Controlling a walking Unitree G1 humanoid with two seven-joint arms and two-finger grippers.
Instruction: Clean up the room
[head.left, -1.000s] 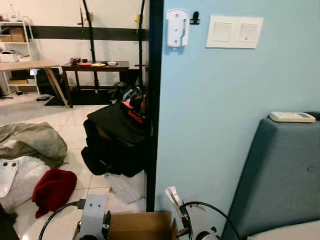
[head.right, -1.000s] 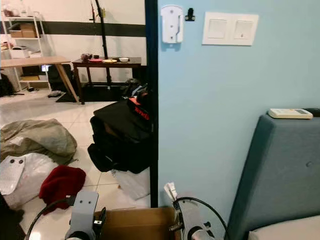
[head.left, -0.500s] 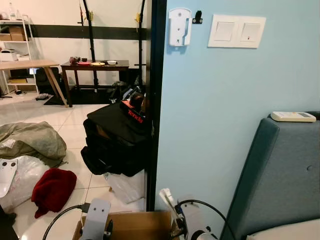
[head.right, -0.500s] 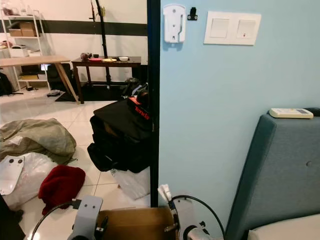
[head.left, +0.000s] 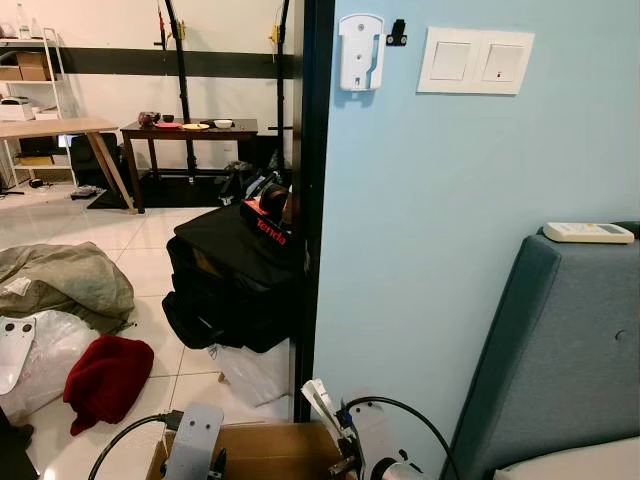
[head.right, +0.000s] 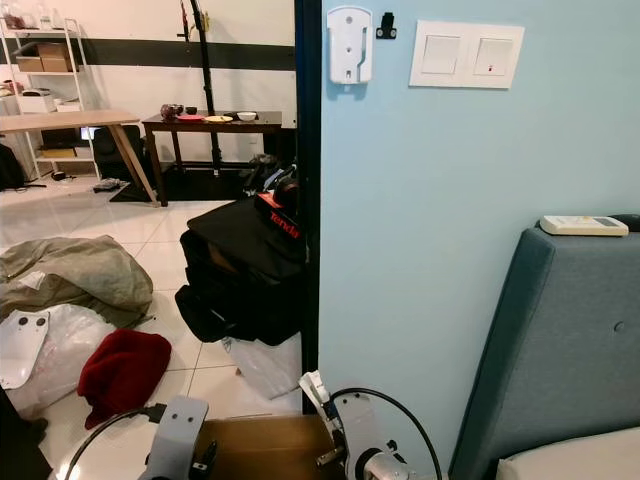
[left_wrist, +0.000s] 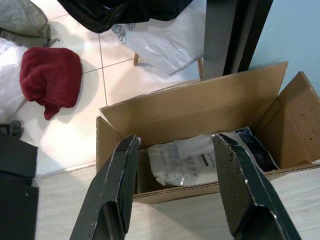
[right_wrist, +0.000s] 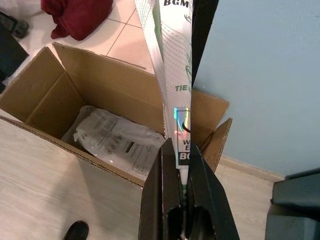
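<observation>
Cardboard, plain brown and open-topped, makes up the box (left_wrist: 200, 112) on the floor at the foot of the pale blue wall (head.left: 440, 200), its flaps folded outward. Inside lies a white plastic packet (left_wrist: 187, 160) printed with small black text, flat on the bottom, with a darker pouch (left_wrist: 257, 150) just beside it at about three o'clock in the left wrist view.

Above the box, the right pincer (right_wrist: 182, 200) is clamped tight on a flat white package (right_wrist: 172, 75) with green lettering and a shiny holographic sticker; the package stands up long and narrow from between the black fingers (right_wrist: 155, 200), over the box's far corner next to the wall. The left pincer (left_wrist: 172, 192) hangs over the near edge of the box with its fingers spread wide and nothing between them.

Out on the tiled floor (head.left: 150, 250), at about nine o'clock from the box, sits a crumpled dark red cloth (head.left: 105, 380), touching a heap of clear plastic wrap (head.left: 40, 355), with an olive-grey bundle (head.left: 65, 280) behind. A black bag (head.left: 230, 285) leans at the dark door frame (head.left: 305, 200), a white plastic bag (head.left: 255, 370) under it. A grey sofa (head.left: 560, 350) stands at three o'clock, a white remote (head.left: 587, 233) on its back.
</observation>
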